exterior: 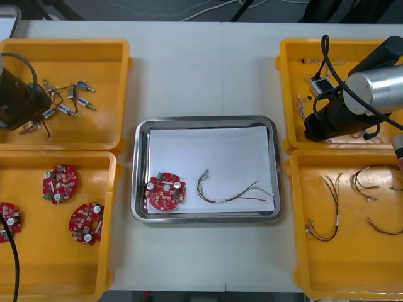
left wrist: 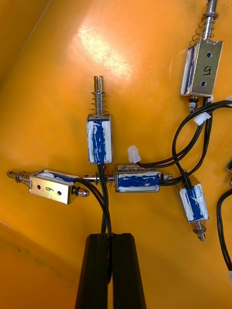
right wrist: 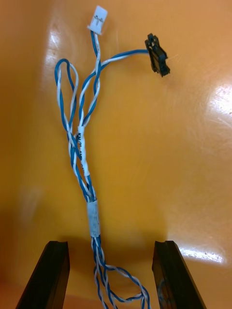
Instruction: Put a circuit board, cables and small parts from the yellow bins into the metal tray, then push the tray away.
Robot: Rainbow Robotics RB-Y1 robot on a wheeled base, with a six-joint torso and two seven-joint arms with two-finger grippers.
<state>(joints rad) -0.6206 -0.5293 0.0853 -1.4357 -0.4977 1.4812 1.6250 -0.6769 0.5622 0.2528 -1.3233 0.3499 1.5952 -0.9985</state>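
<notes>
Two left-gripper fingers point(left wrist: 94, 273), thin black wire point(left wrist: 104, 217) between

- Tabletop point(exterior: 189, 69): pale, plain.
- Yellow bins point(exterior: 94, 63): uniform yellow.
- Metal tray point(exterior: 204, 119): shiny silver rim, white liner point(exterior: 208, 151) inside.
- Circuit board point(exterior: 165, 192): red, dotted with white and a touch of green.
- Red and yellow cable point(exterior: 233, 194): thin strands, dark ends.
- Twisted blue and white cable point(right wrist: 82, 154): spiral stripe, white sleeve, one white connector point(right wrist: 98, 20), one black connector point(right wrist: 158, 54).
- Small metal parts point(left wrist: 100, 140): silver, wrapped blue with white smears; leads point(left wrist: 104, 203) black.
- Left gripper point(left wrist: 110, 236) and right gripper point(right wrist: 111, 246): black fingers point(left wrist: 94, 270).
</notes>
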